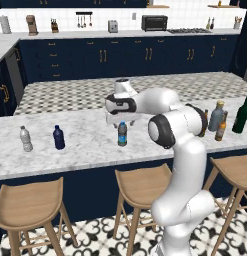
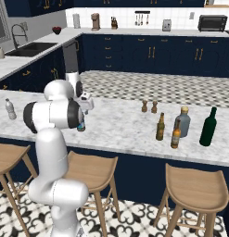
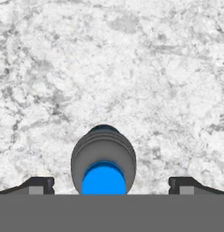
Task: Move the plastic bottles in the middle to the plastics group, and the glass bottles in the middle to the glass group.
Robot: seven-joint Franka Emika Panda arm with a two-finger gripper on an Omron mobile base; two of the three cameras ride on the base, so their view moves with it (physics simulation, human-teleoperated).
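Observation:
The greyish plastic bottle with a blue cap and teal band stands upright on the marble counter. My gripper hangs just above it, open; in the hand view its fingertips flank the cap with wide gaps, touching nothing. At the left stand the pale whitish bottle and the navy bottle. At the right, two amber bottles stand beside the grey-blue bottle and the green wine bottle. My arm hides most of the blue-capped bottle in the right base view.
Two small brown shakers stand at the counter's far side behind the amber bottles. Wooden stools line the near edge below the counter. Bare marble lies between the blue-capped bottle and the navy bottle.

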